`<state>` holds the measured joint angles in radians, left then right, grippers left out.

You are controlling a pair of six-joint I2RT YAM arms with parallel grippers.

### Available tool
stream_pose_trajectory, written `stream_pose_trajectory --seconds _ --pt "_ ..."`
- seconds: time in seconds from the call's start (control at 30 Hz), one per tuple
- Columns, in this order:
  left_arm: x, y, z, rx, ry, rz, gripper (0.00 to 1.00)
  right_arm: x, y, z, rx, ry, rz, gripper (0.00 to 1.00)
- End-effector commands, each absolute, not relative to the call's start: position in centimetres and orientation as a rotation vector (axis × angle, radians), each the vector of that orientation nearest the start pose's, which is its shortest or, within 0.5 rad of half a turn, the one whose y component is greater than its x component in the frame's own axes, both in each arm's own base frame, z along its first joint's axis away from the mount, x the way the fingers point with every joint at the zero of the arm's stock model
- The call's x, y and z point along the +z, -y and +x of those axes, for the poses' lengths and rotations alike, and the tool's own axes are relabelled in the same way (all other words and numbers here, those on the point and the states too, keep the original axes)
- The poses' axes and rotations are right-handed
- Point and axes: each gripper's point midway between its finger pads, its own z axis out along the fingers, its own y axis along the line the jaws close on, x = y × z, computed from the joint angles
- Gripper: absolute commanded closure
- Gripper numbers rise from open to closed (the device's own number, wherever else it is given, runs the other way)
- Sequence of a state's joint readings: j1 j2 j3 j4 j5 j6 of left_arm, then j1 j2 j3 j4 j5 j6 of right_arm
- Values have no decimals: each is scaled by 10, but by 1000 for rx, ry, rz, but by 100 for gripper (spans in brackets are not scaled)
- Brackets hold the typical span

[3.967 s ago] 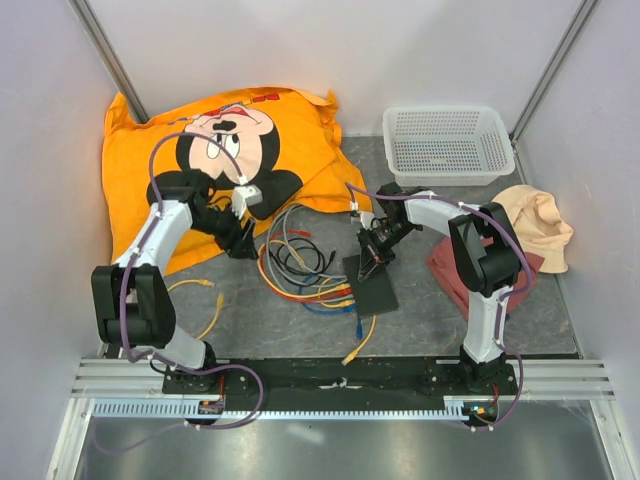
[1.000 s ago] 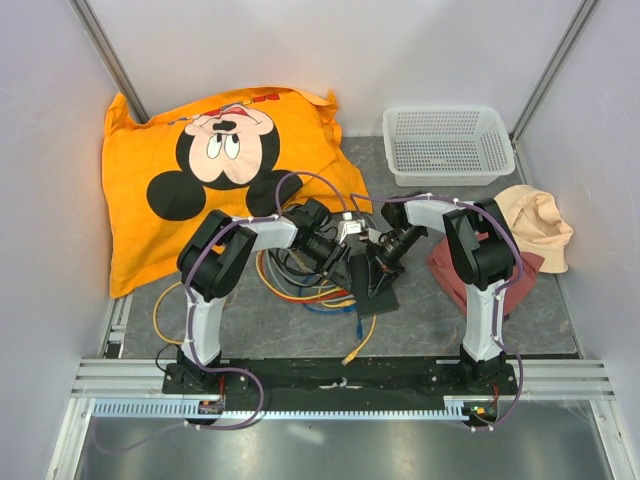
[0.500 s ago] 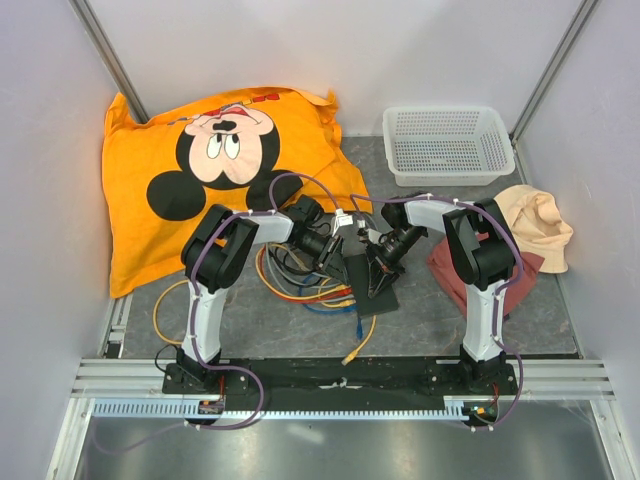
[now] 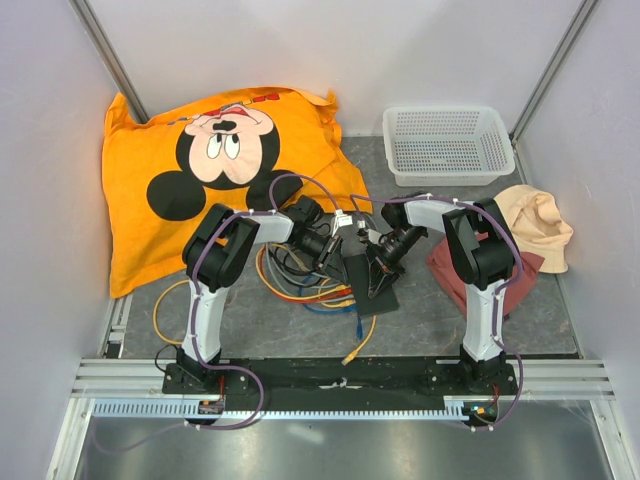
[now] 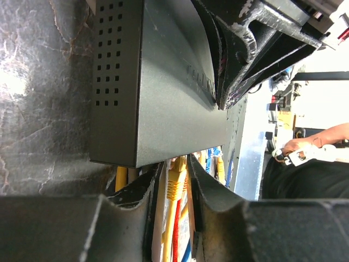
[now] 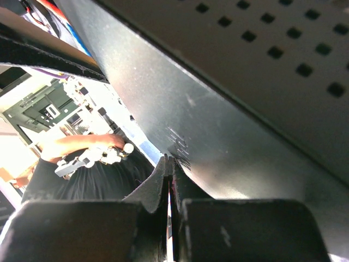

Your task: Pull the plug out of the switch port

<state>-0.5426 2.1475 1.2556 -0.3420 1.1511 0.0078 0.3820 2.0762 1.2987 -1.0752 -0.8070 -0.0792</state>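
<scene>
The switch, a flat black box, lies mid-table among cables. My right gripper is shut, its tips pressed down on the switch's top face; the same tips show in the left wrist view. A yellow plug sits in a port on the switch's left edge. My left gripper reaches in from the left, its fingers close on either side of the plug. The right finger is against it, and a thin gap shows on the other side.
A tangle of yellow, red, blue and grey cables lies left of the switch. An orange Mickey cloth covers the back left. A white mesh basket stands back right, and a peach cap lies on a maroon item.
The left arm swung from the orange cloth over to the switch. In the last second it edged slightly left and its fingers narrowed round the yellow plug. The right gripper stayed pressed on the switch.
</scene>
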Motion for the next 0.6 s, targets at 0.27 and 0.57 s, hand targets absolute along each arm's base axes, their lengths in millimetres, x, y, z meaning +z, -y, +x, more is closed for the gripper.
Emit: stream_pose_trajectory --seconds 0.27,0.57 --pt "22 331 244 -1710 -2443 986 80 -42 -184 248 791 -3105 -843 100" --pt "18 328 243 -1675 -2462 995 98 -43 -181 249 748 -3103 -855 100"
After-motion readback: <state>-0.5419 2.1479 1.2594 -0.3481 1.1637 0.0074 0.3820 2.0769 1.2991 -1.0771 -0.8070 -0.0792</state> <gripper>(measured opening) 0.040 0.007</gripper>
